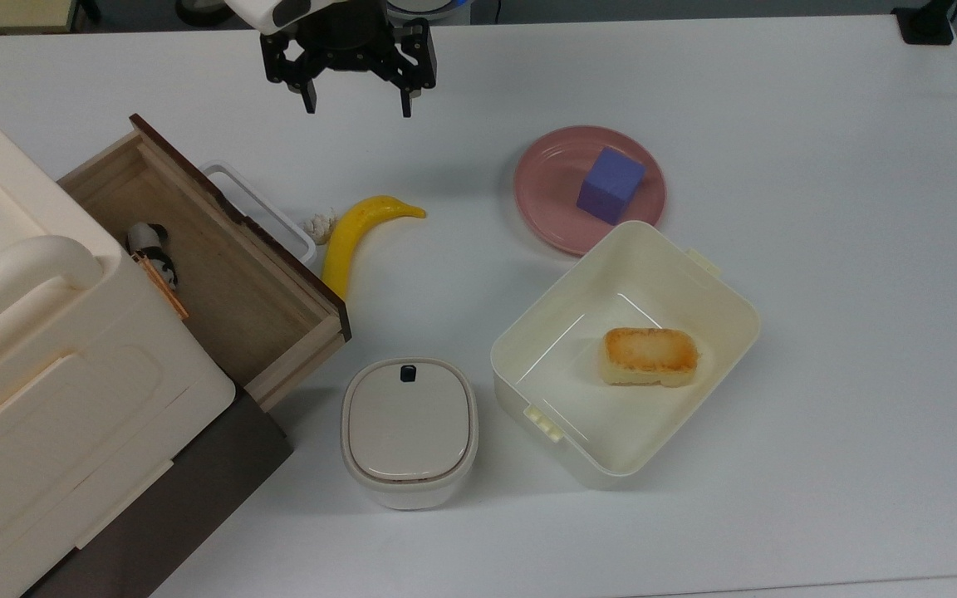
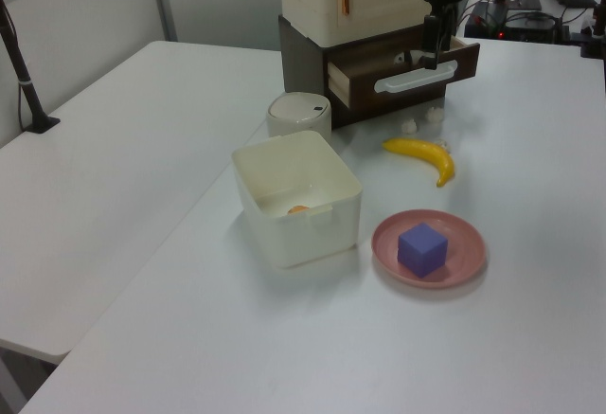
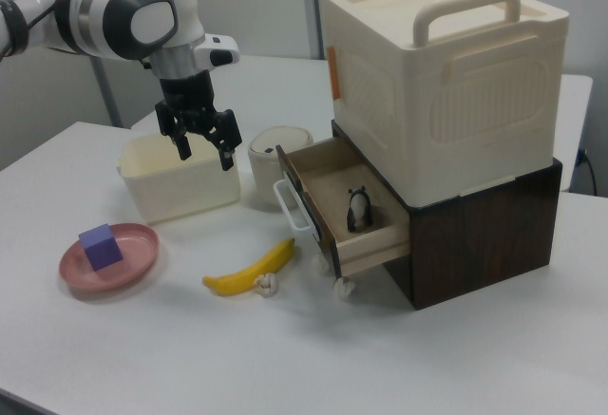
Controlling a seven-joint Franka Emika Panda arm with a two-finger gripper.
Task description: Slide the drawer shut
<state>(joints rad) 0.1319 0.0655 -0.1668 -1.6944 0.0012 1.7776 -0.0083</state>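
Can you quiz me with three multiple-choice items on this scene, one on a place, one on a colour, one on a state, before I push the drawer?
1. Where does the toasted bread lie?
A. on the pink plate
B. in the open cream bin
C. inside the drawer

2. What colour is the cube on the pink plate?
A. purple
B. green
C. orange

3. How does the drawer stand?
A. fully shut
B. pulled out, with a small figure inside
C. lifted out onto the table

Key:
1 B: the top view shows the bread on the floor of the open cream bin.
2 A: the cube reads purple in the top view, the left view and the right view.
3 B: its wooden box sticks out of the cabinet, and a small figure stands inside; the gripper hangs open, apart from the white handle.
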